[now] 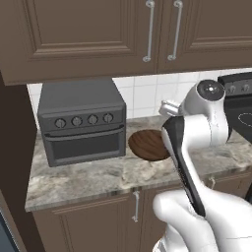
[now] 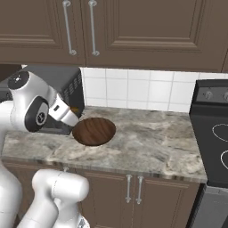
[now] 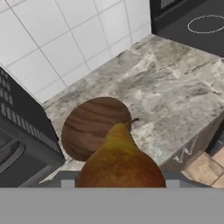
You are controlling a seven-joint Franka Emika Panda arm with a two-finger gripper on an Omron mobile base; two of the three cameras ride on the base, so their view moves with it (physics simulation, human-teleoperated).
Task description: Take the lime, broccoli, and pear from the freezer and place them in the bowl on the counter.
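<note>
The pear (image 3: 120, 159), reddish-brown with a short stem, sits close in front of the hand camera, and my gripper (image 2: 72, 114) is shut on it. In the right base view the pear (image 2: 75, 108) peeks out as a small orange-brown spot at the hand's tip. It hangs above the left rim of the bowl (image 2: 94, 131), a shallow dark wooden dish on the counter (image 2: 147, 138). The bowl (image 3: 89, 124) lies just beyond the pear, and its visible inside holds nothing. In the left base view the bowl (image 1: 146, 143) is partly behind my arm. The lime, broccoli and freezer are out of view.
A dark grey toaster oven (image 1: 81, 123) stands on the counter (image 1: 98, 177) just left of the bowl. A black stove (image 2: 213, 133) bounds the counter on the right. Brown wall cabinets (image 2: 133, 31) hang overhead, with a white tiled wall (image 3: 65, 43) behind.
</note>
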